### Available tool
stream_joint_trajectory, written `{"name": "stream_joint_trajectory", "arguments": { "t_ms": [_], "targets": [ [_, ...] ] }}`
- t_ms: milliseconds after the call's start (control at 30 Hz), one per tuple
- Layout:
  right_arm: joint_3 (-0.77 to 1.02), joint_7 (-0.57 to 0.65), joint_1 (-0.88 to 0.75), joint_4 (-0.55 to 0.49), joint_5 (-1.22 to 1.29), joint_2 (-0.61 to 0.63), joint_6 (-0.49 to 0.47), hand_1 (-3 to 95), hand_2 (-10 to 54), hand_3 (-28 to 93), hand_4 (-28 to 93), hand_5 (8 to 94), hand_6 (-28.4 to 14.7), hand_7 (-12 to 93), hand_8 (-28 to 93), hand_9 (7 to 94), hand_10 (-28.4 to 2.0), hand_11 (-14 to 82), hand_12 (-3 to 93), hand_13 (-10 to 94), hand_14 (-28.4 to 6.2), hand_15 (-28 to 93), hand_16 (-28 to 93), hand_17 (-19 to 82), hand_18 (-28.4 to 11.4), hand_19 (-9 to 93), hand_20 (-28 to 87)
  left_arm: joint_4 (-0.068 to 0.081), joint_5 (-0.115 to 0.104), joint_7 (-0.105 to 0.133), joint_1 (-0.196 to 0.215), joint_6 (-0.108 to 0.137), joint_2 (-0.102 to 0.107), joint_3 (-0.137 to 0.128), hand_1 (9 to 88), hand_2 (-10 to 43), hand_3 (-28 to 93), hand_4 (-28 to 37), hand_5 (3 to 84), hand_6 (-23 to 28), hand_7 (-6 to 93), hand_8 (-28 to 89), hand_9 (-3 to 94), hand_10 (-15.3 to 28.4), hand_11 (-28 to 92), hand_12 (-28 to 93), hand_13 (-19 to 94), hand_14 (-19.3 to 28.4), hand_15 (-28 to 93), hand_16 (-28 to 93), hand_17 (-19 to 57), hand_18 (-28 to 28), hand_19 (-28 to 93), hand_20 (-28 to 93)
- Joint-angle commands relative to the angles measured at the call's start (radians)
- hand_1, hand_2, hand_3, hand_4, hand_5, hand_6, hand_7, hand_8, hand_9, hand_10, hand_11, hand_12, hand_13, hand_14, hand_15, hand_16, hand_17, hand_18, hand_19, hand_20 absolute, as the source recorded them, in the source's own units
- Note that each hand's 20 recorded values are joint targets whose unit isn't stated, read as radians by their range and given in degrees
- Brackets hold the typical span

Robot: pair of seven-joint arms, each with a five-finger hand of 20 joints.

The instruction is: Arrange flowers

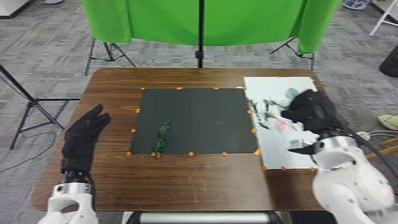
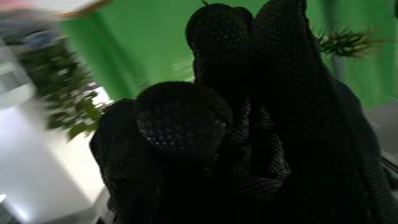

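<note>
Lying near right robot hand [image 1: 309,107]: flowers [image 1: 283,125]

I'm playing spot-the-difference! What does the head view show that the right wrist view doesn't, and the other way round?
Head view: the left robot hand, the dark mat and the black stand on the left.
Right wrist view: bushy green leaves.
Both: the right robot hand and the green cloth.
</note>
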Motion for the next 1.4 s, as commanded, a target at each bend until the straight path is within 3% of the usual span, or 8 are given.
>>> {"name": "stream_joint_trajectory", "arguments": {
  "t_ms": [33,767,833,900,1000,1267,1333,1400],
  "targets": [
    [-0.260,-0.008,0.211,0.077,0.020,-0.153,-0.094,65.2,-9.5,47,-16,82.0,0.3,25,17,92.5,-8.6,25.9,35.2,94,-1.2,55,32,67,-8.2,93,50,0.002,0.002,-0.013,0.008,-0.006,-0.006,-0.001,24.2,-7.0,69,-19.1,46.9,2.4,11.1,-6,44.8,13.1,15,12,36,15.5,10,3,8.8,11.3,3,22],
    [-0.487,0.050,0.318,0.285,-0.002,-0.335,-0.255,65.1,-9.5,40,-10,82.0,-0.4,24,18,91.8,-9.3,27.8,32.8,94,-0.8,55,31,68,-7.4,93,49,0.003,0.008,-0.030,0.007,-0.035,0.000,0.001,24.0,-7.3,69,-18.8,46.4,2.4,10.5,-6,44.7,13.0,14,12,36,15.8,10,3,8.6,11.3,3,22],
    [-0.489,0.049,0.326,0.301,-0.006,-0.351,-0.256,70.1,-9.5,23,1,82.4,-0.4,24,17,91.5,-9.6,28.6,31.7,94,-0.9,55,31,68,-7.6,93,49,0.003,0.007,-0.028,0.006,-0.037,0.001,0.002,24.0,-7.3,69,-18.8,46.4,2.4,10.4,-6,44.7,13.0,14,12,36,15.8,10,3,8.6,11.3,3,22],
    [-0.487,0.049,0.334,0.316,-0.010,-0.367,-0.249,83.3,-9.5,-24,34,81.5,-0.8,24,18,90.9,-10.6,30.4,28.0,94,-1.0,54,31,68,-7.2,93,49,0.004,0.009,-0.031,0.002,-0.038,0.001,0.003,23.9,-7.3,69,-18.7,46.3,2.4,10.4,-6,44.7,13.0,14,12,36,15.8,10,3,8.5,11.3,3,22],
    [-0.484,0.045,0.346,0.335,-0.019,-0.385,-0.248,83.2,-9.5,-28,35,81.5,-1.2,24,18,90.6,-10.9,31.3,25.6,94,-1.0,54,31,68,-7.0,93,47,0.005,0.008,-0.032,0.001,-0.040,0.001,0.005,23.9,-7.3,68,-18.7,46.3,2.4,10.3,-6,44.6,13.0,14,12,36,15.8,10,3,8.5,11.3,3,22],
    [-0.460,0.049,0.350,0.341,0.002,-0.403,-0.240,77.0,-9.5,-24,33,80.8,-1.8,24,17,90.4,-11.6,31.8,24.7,94,-1.0,54,30,69,-6.2,93,42,0.008,0.010,-0.040,-0.003,-0.045,0.000,0.008,24.0,-7.2,68,-18.6,46.3,2.4,10.2,-6,44.6,13.0,14,12,36,15.8,10,3,8.4,11.3,3,22],
    [-0.454,0.049,0.350,0.337,0.013,-0.403,-0.231,57.9,-9.5,30,-7,80.6,-1.9,24,15,90.4,-11.9,31.7,24.9,94,-1.0,54,29,70,-5.9,93,41,0.007,0.009,-0.040,-0.002,-0.046,0.001,0.006,24.1,-7.1,68,-18.6,46.2,2.3,10.2,-6,44.6,13.0,14,12,36,15.8,10,3,8.4,11.3,3,21],
    [-0.443,0.044,0.347,0.327,0.029,-0.404,-0.244,52.0,-9.5,41,-14,80.4,-1.9,25,9,90.4,-12.0,31.7,24.7,94,-1.0,54,29,70,-5.8,93,40,0.008,0.008,-0.042,-0.004,-0.046,-0.002,0.007,23.9,-7.3,68,-18.5,46.2,2.3,10.3,-6,44.7,13.0,14,12,36,15.9,10,3,8.4,11.3,3,22]
  ]
}}
